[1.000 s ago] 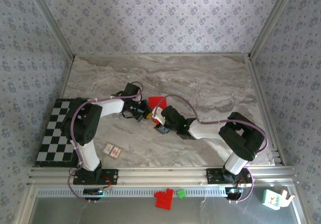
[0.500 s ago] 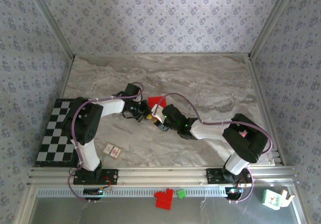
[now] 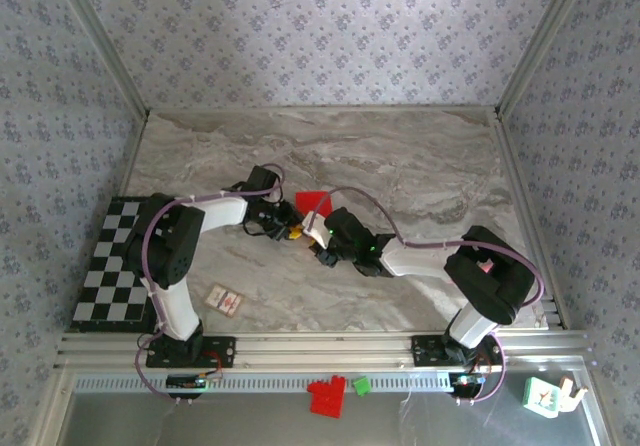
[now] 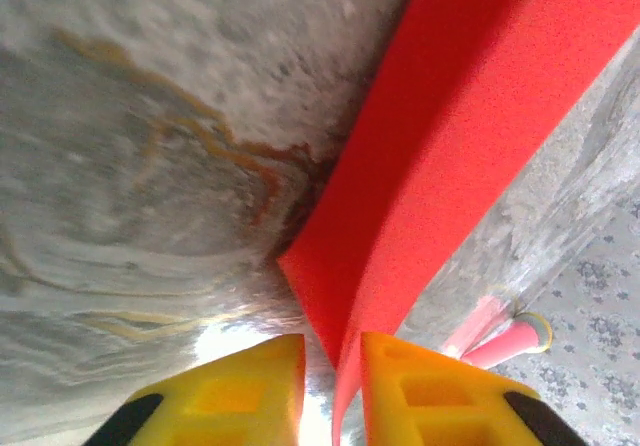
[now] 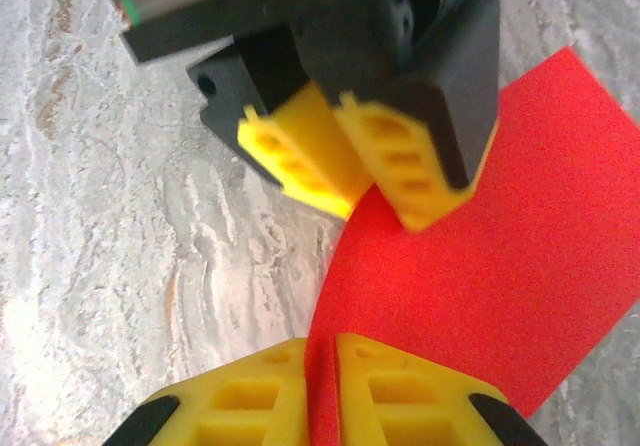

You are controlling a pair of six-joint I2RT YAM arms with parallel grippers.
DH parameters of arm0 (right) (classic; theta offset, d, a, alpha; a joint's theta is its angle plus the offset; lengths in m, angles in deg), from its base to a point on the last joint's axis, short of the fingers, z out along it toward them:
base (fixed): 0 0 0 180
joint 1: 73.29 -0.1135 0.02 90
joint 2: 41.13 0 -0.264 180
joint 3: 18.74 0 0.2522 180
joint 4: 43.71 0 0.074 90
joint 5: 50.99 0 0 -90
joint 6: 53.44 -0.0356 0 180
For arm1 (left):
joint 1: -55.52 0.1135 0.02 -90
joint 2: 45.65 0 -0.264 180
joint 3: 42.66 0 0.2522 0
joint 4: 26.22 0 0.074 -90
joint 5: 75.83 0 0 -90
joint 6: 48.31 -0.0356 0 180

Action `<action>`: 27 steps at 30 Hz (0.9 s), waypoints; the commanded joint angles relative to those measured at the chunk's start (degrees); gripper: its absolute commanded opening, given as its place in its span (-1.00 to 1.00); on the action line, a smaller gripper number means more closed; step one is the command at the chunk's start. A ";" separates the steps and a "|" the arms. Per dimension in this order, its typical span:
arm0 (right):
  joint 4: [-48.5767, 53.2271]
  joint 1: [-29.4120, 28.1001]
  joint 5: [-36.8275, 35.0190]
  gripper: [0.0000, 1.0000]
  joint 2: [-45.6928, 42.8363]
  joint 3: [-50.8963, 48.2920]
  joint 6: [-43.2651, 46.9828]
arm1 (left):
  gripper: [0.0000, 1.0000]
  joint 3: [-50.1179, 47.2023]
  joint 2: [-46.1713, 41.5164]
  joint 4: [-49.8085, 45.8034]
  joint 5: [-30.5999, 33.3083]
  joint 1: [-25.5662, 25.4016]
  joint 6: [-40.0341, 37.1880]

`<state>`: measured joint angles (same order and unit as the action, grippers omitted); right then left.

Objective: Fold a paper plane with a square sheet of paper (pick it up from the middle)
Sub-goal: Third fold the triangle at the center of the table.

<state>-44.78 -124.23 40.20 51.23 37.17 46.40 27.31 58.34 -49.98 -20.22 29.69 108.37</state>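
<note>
The square sheet of paper (image 3: 312,203) is bright red, bent along a crease, and lifted at its near edge in the middle of the marble table. My right gripper (image 3: 318,239) has come in from the right; in the right wrist view its yellow fingers (image 5: 255,391) are shut on the sheet of paper (image 5: 470,276) at its near edge, the right gripper (image 5: 320,354) pinching red. My left gripper (image 5: 385,204) faces it from the left. In the left wrist view the left gripper (image 4: 332,354) stands slightly open, the paper (image 4: 450,136) edge loose against the right finger.
A chequered board (image 3: 115,266) lies at the table's left edge and a small white card (image 3: 224,300) sits near the left arm's base. On the front rail rest a red toy-brick block (image 3: 326,396), a green block (image 3: 361,385) and a white object (image 3: 545,394).
My right gripper has stayed at the paper's near edge and closed on it. The left gripper's jaws have parted a little from shut.
</note>
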 commanded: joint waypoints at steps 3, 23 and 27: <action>2.12 2.26 8.56 -0.77 -2.70 -0.22 -4.98 | -0.26 -0.86 -6.82 -0.03 0.99 4.51 -2.14; 0.65 2.07 25.02 -0.78 0.24 -1.83 -14.25 | -0.31 8.70 -0.06 -5.61 2.93 -0.95 -11.43; 1.79 1.28 25.40 -0.78 1.32 -1.12 -14.19 | -0.40 12.16 3.83 -10.59 5.30 -1.81 -14.29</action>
<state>-44.69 -122.40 63.35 51.36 35.36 33.24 37.03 59.71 -54.64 -17.25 28.36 97.59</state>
